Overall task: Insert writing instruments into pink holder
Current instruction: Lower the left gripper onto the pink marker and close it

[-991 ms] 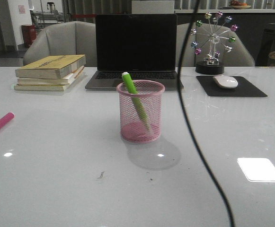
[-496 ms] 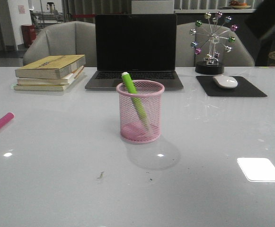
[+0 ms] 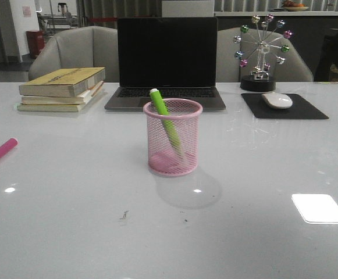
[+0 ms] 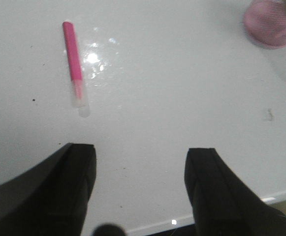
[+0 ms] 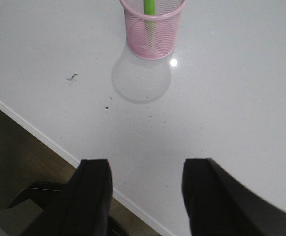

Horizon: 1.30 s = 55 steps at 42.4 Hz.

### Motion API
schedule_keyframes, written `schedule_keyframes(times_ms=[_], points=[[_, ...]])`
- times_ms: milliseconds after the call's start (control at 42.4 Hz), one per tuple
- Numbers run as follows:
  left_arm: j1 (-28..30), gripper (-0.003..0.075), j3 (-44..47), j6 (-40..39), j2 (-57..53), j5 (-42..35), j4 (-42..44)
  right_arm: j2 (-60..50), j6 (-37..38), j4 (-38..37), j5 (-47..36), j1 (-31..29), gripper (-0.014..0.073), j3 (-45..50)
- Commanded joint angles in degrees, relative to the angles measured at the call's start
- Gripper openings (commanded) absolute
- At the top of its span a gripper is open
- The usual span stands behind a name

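Half done as we read it: the bright green marker with a white end [image 3: 164, 119] leans inside the pink wire-mesh pen cup [image 3: 173, 138], while the magenta-pink marker [image 4: 74, 63] lies flat on the glossy white table [image 3: 70, 197], well to the cup's left. Our left gripper [image 4: 140, 189] and right gripper [image 5: 145, 194] both hang with fingers apart, holding nothing. Risks: the round barrel could roll away on the slick surface if we pinch off-centre; at insertion it could catch the rim or the leaning green marker and tip the light cup.
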Motion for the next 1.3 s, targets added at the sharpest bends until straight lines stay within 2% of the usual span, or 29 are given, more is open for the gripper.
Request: schedule_keyframes(times_ms=[0,330,566,897,1275], points=[[3.22,0.0458,-5.3,-0.64,6.87,-2.19,0.14,-0.57,-0.01,-0.61,-3.08,-0.08,0.0448,-1.36],[8.93,0.0458,-21.81,-0.64,33.99,-2.57,-0.42,-0.57,-0.01,-0.61,-3.08,-0.08,0.0448,-1.36],[9.63,0.0458,-35.4,-0.64,49.11,2.05,-0.46,-0.57,-0.01,-0.61,-3.08,-0.08,0.0448,-1.36],[9.63,0.0456,-45.38,-0.64,56.77,2.17,-0.46,-0.57,-0.01,-0.61,-3.08,-0.08,0.0448,-1.36],[9.63,0.0456,-46.99,-0.64,58.09,3.14,-0.46,-0.57,-0.01,-0.61,-3.08,-0.08,0.0448,-1.36]])
